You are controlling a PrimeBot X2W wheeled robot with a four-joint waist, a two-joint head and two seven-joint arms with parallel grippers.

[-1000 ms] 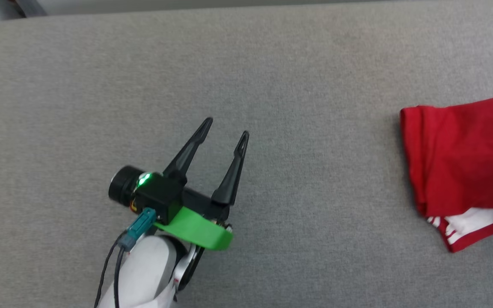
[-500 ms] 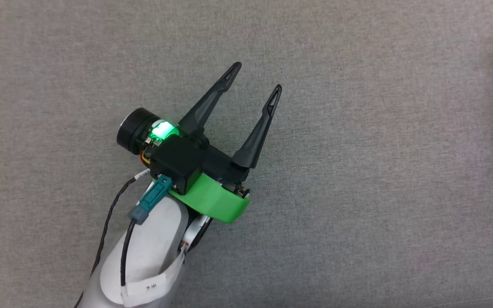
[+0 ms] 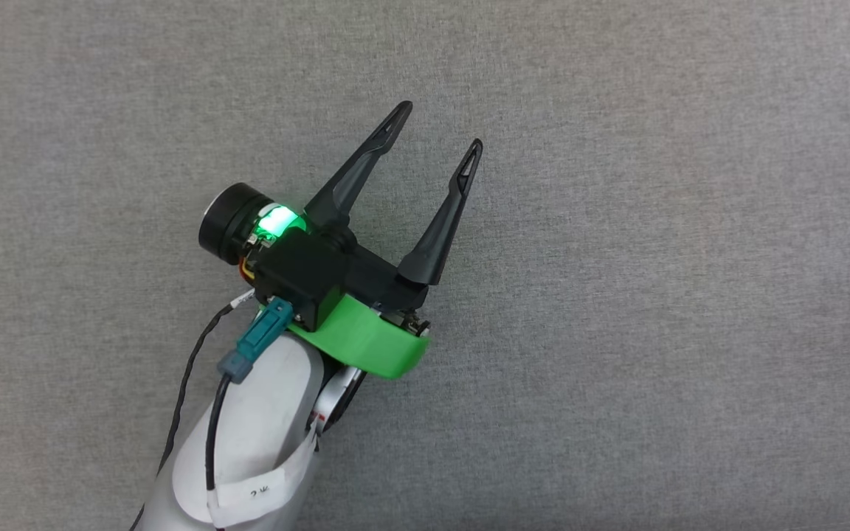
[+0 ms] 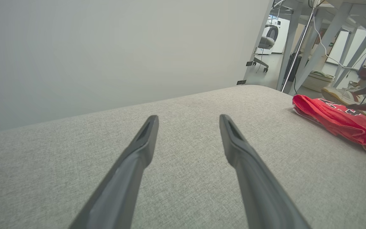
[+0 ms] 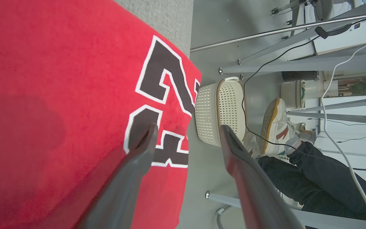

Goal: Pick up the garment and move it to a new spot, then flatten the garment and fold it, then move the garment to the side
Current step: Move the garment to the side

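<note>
**A:** What sits nearest in the head view?

**B:** The robot's pale forearm [image 3: 248,435], then a green collar [image 3: 366,343] at its wrist. After that comes the left pincer [image 3: 440,126]. Its two dark fingers [image 3: 347,177] are spread wide with nothing between them, over bare gray table [image 3: 654,295].

**A:** What does that arm's own wrist view show?

**B:** There the left pincer [image 4: 187,117] stands wide and empty, low over the fabric-covered table [image 4: 186,190]. Farther off, to the right in that view, the garment [image 4: 335,119] lies folded and low near the table's far end. It is red, with striped trim at one end. Behind the table rises a plain pale wall [image 4: 106,47].

**A:** And the right pincer?

**B:** In the right wrist view the right pincer [image 5: 187,126] is wide too. One finger [image 5: 140,152] is over the red cloth, by the black, white-outlined number [image 5: 162,63]. The other is out past the cloth's edge, over the floor [image 5: 202,171]. Whether the first finger touches the cloth cannot be told. Nothing is pinched between the two.

**A:** So where does the garment lie?

**B:** The garment [image 5: 59,95] is folded on the table and reaches its edge. A strip of gray table [image 5: 160,12] shows beyond it. Past the edge, down on the floor, stand a white perforated basket [image 5: 221,111], a person's shoe [image 5: 276,127] and a dark trouser leg [image 5: 313,178].
</note>
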